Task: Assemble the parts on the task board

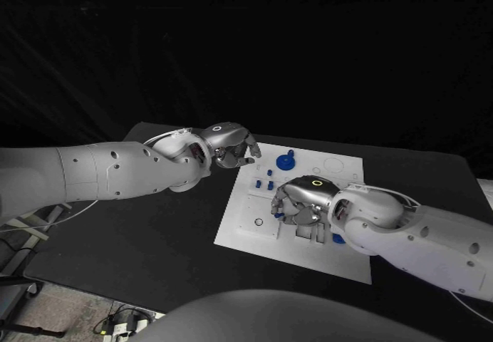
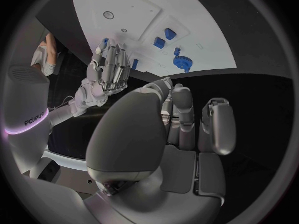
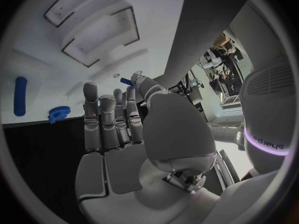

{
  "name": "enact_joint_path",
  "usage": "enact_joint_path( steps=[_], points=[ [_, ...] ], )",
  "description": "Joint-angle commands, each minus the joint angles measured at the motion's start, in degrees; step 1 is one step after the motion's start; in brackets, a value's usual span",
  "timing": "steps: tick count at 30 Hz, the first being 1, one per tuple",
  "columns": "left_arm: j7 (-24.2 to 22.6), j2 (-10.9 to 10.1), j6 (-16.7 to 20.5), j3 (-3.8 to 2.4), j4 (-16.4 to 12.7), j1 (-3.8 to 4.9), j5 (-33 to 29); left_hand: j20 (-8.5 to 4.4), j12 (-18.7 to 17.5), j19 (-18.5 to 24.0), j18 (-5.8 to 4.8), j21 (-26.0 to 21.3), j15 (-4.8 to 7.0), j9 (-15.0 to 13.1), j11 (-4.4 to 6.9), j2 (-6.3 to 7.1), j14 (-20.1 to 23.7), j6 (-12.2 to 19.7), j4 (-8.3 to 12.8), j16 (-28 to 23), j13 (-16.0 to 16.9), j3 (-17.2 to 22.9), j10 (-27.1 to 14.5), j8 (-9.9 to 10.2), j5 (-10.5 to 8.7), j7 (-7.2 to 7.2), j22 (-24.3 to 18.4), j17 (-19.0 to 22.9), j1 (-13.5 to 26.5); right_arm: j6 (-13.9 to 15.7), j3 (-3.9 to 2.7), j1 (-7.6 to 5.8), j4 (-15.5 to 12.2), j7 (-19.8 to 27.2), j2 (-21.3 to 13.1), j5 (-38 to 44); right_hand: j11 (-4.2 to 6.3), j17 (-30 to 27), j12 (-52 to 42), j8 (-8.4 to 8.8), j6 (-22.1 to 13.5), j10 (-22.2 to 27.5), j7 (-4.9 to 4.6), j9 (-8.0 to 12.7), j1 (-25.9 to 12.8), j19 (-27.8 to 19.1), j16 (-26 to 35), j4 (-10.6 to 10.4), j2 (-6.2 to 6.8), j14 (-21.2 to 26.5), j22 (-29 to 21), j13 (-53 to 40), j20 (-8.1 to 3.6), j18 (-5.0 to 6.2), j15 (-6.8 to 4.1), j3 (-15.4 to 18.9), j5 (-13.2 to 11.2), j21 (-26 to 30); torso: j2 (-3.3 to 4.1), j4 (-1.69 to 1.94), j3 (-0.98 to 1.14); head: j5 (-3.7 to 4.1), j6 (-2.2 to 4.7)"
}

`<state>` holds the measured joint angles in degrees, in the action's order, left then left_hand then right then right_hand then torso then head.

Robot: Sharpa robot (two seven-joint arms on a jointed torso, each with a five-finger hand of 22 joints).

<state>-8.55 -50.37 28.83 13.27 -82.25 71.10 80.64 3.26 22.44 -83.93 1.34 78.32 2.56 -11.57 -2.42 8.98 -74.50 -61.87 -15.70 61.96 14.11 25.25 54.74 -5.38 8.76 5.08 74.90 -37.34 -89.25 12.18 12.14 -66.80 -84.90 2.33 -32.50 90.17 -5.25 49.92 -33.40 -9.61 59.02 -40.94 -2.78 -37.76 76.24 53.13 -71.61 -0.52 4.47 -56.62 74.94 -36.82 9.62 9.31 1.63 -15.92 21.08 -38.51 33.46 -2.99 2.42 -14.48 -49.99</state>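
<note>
The white task board (image 1: 269, 235) lies tilted on the black surface (image 1: 154, 235), its long axis running from about 1 o'clock down to 7 o'clock in the head view. The left robot hand (image 1: 232, 146) hovers at the board's 10 o'clock corner, its fingers curled in toward the palm with nothing visible between them; the left wrist view shows those fingers (image 2: 215, 127) folded close together over the dark surface just short of the board's edge. The right robot hand (image 1: 301, 205) sits over the board's middle, palm down, its fingers curled around a small blue peg. In the right wrist view the peg (image 3: 127, 81) shows at the thumb tip, pinched there.

A blue gear (image 1: 288, 161) stands on the board at about 12 o'clock from the right robot hand, near the far edge. Small blue blocks (image 1: 265, 178) lie between the two robot hands. A blue round part (image 1: 338, 239) lies on the board at roughly 5 o'clock from the right robot hand, just beside its wrist. In the right wrist view a blue rod (image 3: 20, 95) lies flat on the board near the gear.
</note>
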Motion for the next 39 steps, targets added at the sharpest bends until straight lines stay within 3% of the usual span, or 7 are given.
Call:
enact_joint_path(
  steps=[1,8,12,18,29,34,39],
  points=[
    [-3.0,0.1,-4.3,-0.03,-0.3,0.01,-3.3,0.43,0.5,-0.9,1.21,-0.6,0.05,0.3,0.05,0.18,0.8,1.2,0.3,-0.6,0.1,0.4,-0.7,0.7,0.21,-0.23,11.7,0.9,-0.9,2.3,-0.16,-1.48,-2.3,3.0,-1.9,-15.1,-0.57,0.3,-0.2,0.26,0.0,-0.1,0.3,-0.1,-0.1,0.7,-0.4,-0.4,0.53,-0.3,1.9,0.1,-0.04,0.47,0.59,0.1,0.4,-0.6,-0.06,-0.18,-0.04,0.53,-0.01],
    [-7.7,0.7,-10.2,-0.03,-0.4,-0.32,-7.6,-0.72,23.3,-2.4,0.43,3.6,1.33,1.2,2.21,2.24,-4.6,3.3,-0.1,13.2,15.7,1.0,-0.6,1.2,-0.37,-2.41,12.8,-21.4,-2.7,5.1,-0.31,-4.42,-6.9,6.3,-6.2,-23.2,-1.1,2.2,-0.4,0.6,0.0,-0.8,0.19,-0.2,0.5,3.1,-1.7,-0.4,0.55,-2.4,2.9,0.2,-0.32,-0.08,1.01,-0.2,0.9,-3.6,-0.11,-0.25,0.0,1.75,-0.01],
    [-8.1,0.9,-13.9,-0.03,-0.9,-0.53,-9.4,-1.02,44.5,-2.8,0.21,4.9,1.66,1.5,2.91,2.6,-5.5,3.5,-0.8,17.1,37.7,1.8,4.4,1.2,-1.25,-2.79,13.1,-28.2,-2.1,5.4,-0.32,-4.84,-7.9,7.2,-7.0,-25.4,-1.17,2.3,-0.5,0.72,0.0,-0.9,0.13,-0.2,0.6,3.5,-1.9,-0.5,0.59,-2.6,3.0,0.2,-0.38,-0.15,1.01,-0.2,1.0,-4.0,-0.03,-0.17,0.05,2.29,-0.01],
    [-8.0,1.2,-19.1,-0.03,-1.3,-0.78,-14.0,-0.7,31.9,-1.4,0.7,2.7,1.11,1.6,2.24,3.41,-1.3,4.8,-1.0,12.8,23.5,1.8,-7.4,1.3,-3.16,-1.87,12.4,-20.8,-0.1,5.7,-0.32,-4.97,-8.1,7.9,-7.5,-27.5,-1.25,2.2,-0.5,0.83,-0.1,-1.0,0.09,-0.2,0.7,3.5,-1.9,-0.5,0.59,-2.6,3.1,0.2,-0.42,-0.15,1.02,-0.3,1.1,-4.0,-0.01,-0.12,0.05,2.7,-0.01],
    [-7.8,2.0,-26.9,-0.03,-1.3,-1.08,-21.9,-0.38,39.1,-1.4,0.62,3.2,1.23,1.6,2.38,3.02,-1.9,4.0,-0.5,13.0,29.9,-7.2,-2.5,0.3,-4.41,-1.68,12.5,-21.9,-0.2,6.0,-0.32,-4.96,-7.8,8.7,-7.8,-29.5,-1.3,2.0,-0.6,1.1,-0.2,-1.1,-0.04,-0.2,1.1,3.4,-1.9,-0.5,0.57,-2.5,3.1,0.3,-0.46,-0.16,1.05,-0.5,1.4,-4.0,-0.03,-0.06,0.01,3.07,-0.01],
    [-8.3,2.0,-28.1,-0.03,-1.3,-1.55,-25.5,-1.15,63.6,-4.9,-0.85,9.7,1.99,2.6,3.49,1.82,-11.6,4.5,-0.6,24.5,65.8,-11.3,24.8,0.6,-0.65,-3.03,14.5,-44.5,-3.9,5.8,-0.32,-4.91,-7.7,8.8,-7.8,-29.6,-1.31,1.9,-0.6,1.23,-0.3,-1.0,-0.11,-0.2,1.2,3.3,-1.9,-0.5,0.57,-2.4,3.0,0.3,-0.48,-0.14,1.06,-0.6,1.5,-3.8,0.0,-0.06,0.0,3.17,-0.01],
    [-8.5,1.8,-29.5,-0.03,-1.1,-2.47,-30.1,-1.49,67.6,-3.6,-0.38,8.1,1.9,3.7,4.52,0.38,-15.5,6.4,-0.7,28.0,75.9,-16.4,35.3,1.2,0.25,-3.76,13.8,-52.7,-4.4,5.6,-0.31,-4.83,-7.7,8.9,-7.9,-29.7,-1.36,1.5,-0.6,1.48,-0.6,-0.9,-0.23,-0.1,1.4,3.1,-1.8,-0.5,0.64,-2.0,3.0,0.3,-0.48,-0.11,1.09,-0.6,1.6,-3.6,0.01,-0.01,0.01,3.42,-0.01]
  ],
)
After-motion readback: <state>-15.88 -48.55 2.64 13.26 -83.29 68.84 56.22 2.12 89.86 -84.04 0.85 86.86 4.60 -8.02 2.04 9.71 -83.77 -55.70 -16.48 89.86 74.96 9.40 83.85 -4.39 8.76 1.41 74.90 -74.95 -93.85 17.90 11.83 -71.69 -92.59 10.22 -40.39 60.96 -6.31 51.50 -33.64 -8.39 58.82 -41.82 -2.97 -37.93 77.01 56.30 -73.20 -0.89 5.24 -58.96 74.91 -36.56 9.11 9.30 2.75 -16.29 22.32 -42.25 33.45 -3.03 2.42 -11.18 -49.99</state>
